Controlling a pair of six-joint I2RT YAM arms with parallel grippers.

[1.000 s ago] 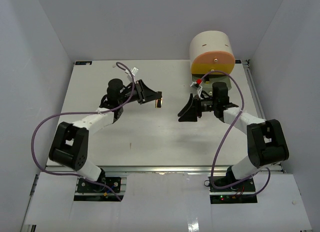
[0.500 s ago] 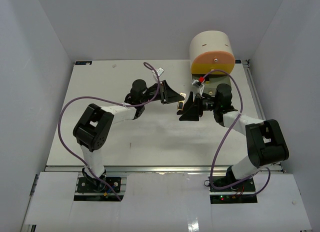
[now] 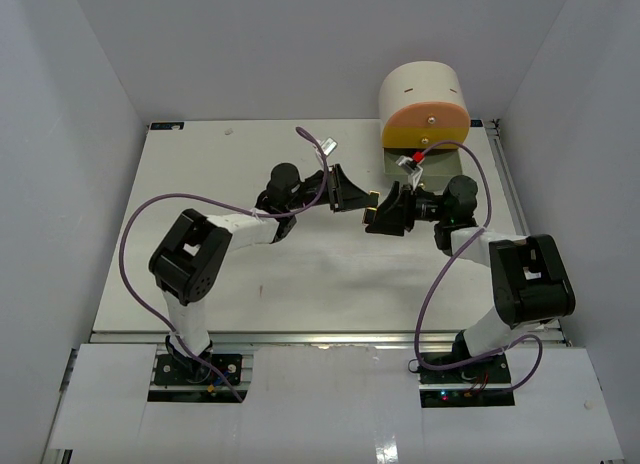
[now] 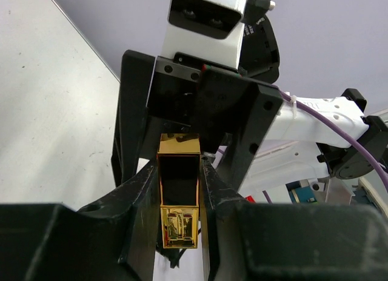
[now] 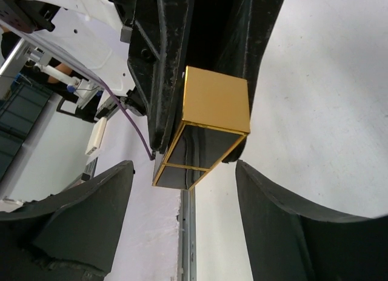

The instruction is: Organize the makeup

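My left gripper (image 3: 362,198) is shut on a black-and-gold lipstick tube (image 4: 179,199) and holds it in the air above the table's middle. The tube's gold end shows small in the top view (image 3: 368,201). My right gripper (image 3: 380,219) is open and faces the left one; the tube (image 5: 203,137) hangs between its two fingers (image 5: 79,214) without touching them. In the left wrist view the right gripper (image 4: 200,117) stands right behind the tube. The other makeup is out of view.
A round cream drawer unit (image 3: 424,109) with an orange front stands at the table's back right, just behind my right arm. The white table (image 3: 200,164) has walls on the left, back and right.
My left gripper has carried the lipstick tube from the table's left-middle rightward to my right gripper. My right gripper has turned and risen so its open fingers straddle the tube.
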